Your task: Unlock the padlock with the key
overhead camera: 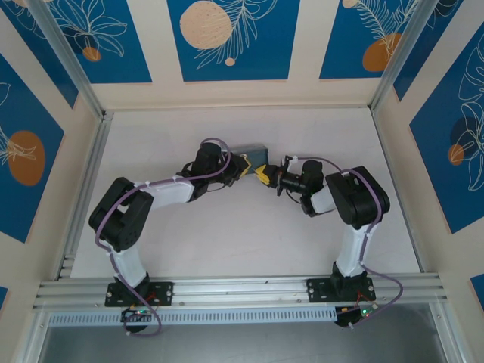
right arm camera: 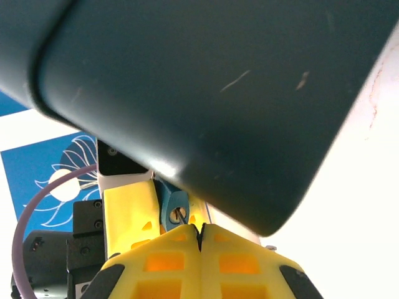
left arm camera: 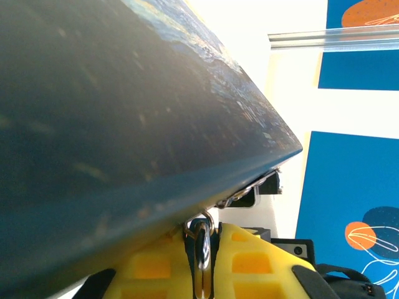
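White tabletop [overhead camera: 227, 249] carries everything, with a dark blue tin [overhead camera: 255, 153] at its middle, towards the far side, where the two arms meet. At the tin's edge the left pincer [left arm camera: 201, 237] is closed on the padlock [right arm camera: 171, 205], its yellow fingers [left arm camera: 149, 268] on either side of the thin silvery shackle [left arm camera: 201, 246]. Opposite it the right pincer [right arm camera: 201, 230] is clamped tight, seemingly on the key [right arm camera: 180, 215], whose tip sits at the keyhole in the small blue body. Both pieces look light, stiff and slick, so they could twist or slip easily. The lock is best held by its flat body sides and the key by its flat head, leaving the shank free to turn.
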{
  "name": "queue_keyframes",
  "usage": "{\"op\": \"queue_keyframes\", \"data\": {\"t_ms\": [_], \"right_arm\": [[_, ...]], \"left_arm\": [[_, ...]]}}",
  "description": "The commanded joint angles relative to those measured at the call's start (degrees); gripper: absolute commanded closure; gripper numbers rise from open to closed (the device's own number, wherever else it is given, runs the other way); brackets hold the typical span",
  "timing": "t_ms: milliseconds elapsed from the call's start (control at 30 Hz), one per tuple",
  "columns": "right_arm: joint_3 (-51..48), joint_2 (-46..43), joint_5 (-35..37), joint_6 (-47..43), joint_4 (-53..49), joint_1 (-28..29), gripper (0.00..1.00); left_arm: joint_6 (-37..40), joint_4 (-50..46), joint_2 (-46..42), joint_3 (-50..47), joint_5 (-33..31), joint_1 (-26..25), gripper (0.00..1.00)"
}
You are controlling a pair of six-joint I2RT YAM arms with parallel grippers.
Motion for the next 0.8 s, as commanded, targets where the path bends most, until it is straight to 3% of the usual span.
{"op": "queue_keyframes", "data": {"t_ms": [0,167,767], "right_arm": [[1.4,3.2,2.3,1.7,4.8,1.7,1.0],[2.2,3.9,1.5,-0.7,4.9,1.4,1.0],[5.4,1.4,1.2,3.9,4.8,4.1,1.0]], "left_arm": [[-1.8,6.7,-2.8,0.3,9.3,-2.5,1.0],[-1.7,6.4,-3.5,0.6,9.3,-2.5,1.0],[-1.3,7.0,-3.5,0.3,8.7,-2.6,1.0]]}}
